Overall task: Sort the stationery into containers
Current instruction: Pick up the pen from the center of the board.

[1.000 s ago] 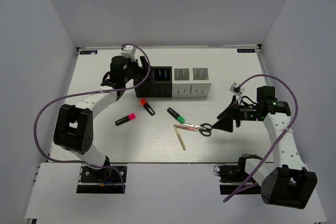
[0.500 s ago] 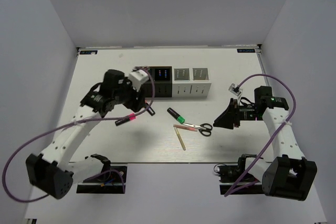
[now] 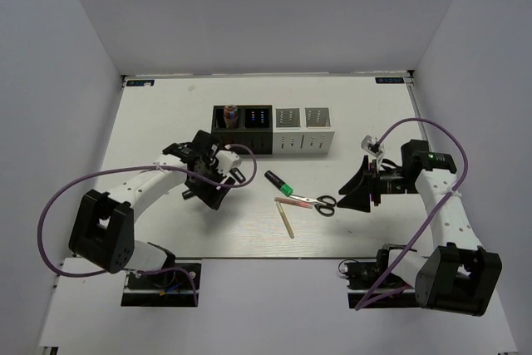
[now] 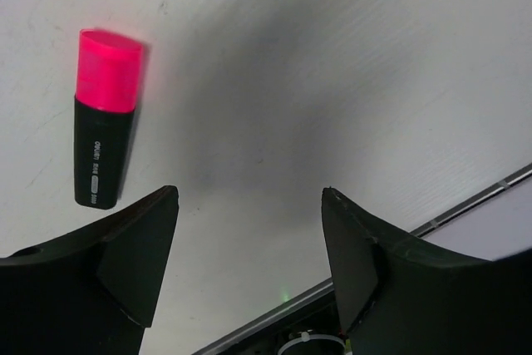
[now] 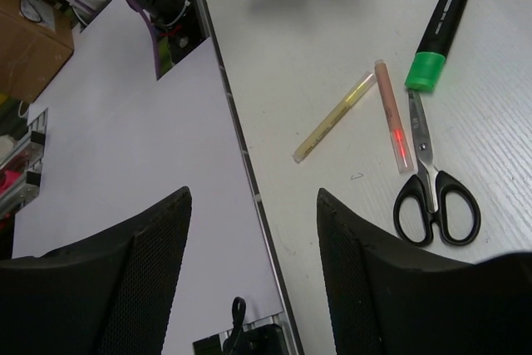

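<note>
Black fingers of the left gripper [image 4: 248,201] stand wide apart with nothing between them, above the white table [image 4: 349,56]. Just beyond its left finger, the pink-capped highlighter [image 4: 101,130] lies flat on the table, cap pointing away. The right gripper [image 5: 253,201] is partly open and empty, over the table's right part. Ahead of it lie the black-handled scissors [image 5: 432,184], blade tip just beside the cap of the green-capped highlighter [image 5: 436,35]. The thin pink stick [image 5: 393,118] lies alongside the blades, and the pale stick [image 5: 335,116] angles off from its far end. Farther back sits the row of four holders [image 3: 274,132], with something I cannot identify standing in the leftmost black one.
</note>
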Robot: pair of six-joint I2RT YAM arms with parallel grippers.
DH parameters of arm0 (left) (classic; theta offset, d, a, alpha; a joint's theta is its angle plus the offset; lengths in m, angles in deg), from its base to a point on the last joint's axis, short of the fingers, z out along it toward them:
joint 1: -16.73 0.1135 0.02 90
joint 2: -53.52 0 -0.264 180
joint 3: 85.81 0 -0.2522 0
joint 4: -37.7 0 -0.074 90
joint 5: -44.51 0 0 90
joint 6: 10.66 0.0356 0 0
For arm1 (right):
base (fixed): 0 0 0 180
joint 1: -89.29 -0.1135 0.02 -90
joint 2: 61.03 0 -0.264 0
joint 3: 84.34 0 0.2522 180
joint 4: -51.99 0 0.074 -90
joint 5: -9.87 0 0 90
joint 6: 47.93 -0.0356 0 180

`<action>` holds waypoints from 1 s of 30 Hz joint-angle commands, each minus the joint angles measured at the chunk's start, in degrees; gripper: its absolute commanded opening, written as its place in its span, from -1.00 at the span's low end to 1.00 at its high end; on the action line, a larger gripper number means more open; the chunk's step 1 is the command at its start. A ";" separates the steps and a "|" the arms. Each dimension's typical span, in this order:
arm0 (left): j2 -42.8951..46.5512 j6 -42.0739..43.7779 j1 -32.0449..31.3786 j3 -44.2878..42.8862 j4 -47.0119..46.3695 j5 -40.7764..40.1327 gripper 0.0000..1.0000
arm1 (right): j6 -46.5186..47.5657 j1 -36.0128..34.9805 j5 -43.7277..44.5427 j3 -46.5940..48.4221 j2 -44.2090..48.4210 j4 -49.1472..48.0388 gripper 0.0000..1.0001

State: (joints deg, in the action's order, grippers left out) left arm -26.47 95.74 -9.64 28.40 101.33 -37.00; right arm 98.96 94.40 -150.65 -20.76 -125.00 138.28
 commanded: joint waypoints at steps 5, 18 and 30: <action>-0.79 2.40 2.29 0.00 -9.67 -1.90 0.53 | 0.51 -0.09 -1.90 -0.34 2.27 -1.08 0.30; -10.71 5.74 4.31 -2.02 -13.39 -4.18 0.33 | 2.88 -0.09 -2.34 0.10 2.00 1.30 0.30; -13.53 7.41 4.57 -1.85 -15.50 -7.61 0.09 | 5.34 -0.18 -3.04 0.80 1.56 3.76 0.30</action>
State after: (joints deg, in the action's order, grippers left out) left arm -39.52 101.69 -5.38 27.24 86.92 -43.64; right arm 102.04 94.37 -151.35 -20.95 -123.36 140.14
